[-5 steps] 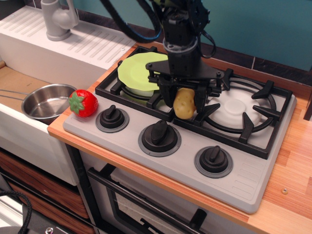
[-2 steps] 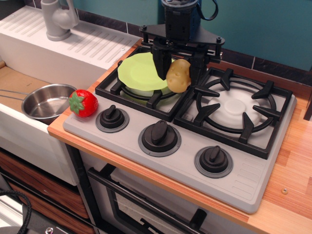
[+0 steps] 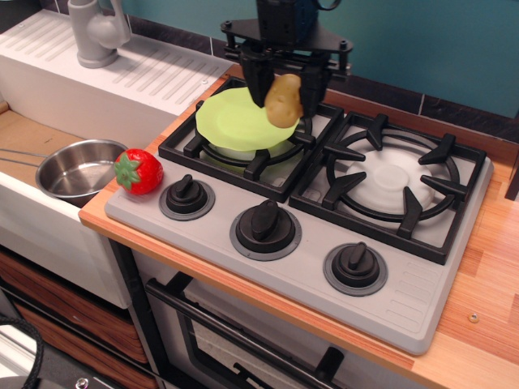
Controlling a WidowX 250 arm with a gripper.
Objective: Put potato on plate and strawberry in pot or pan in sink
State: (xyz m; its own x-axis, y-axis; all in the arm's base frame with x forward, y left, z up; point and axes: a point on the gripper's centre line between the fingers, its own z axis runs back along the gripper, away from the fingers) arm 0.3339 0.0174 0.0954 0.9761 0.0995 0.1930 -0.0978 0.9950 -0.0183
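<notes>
Potato is being held clamped in the claw, raised over the right edge of the plate, which is being carried by the left burner grate. Strawberry is being left at the stove's corner, beside the pan in the sink.

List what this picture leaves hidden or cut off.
- Arm above the gripper: cut off by the top edge.
- Part of the plate: its right side is covered by the potato and the fingers.
- Pan handle: runs off the left edge.
- Faucet: its top is cut off.
- Strawberry: its underside is unseen.
</notes>
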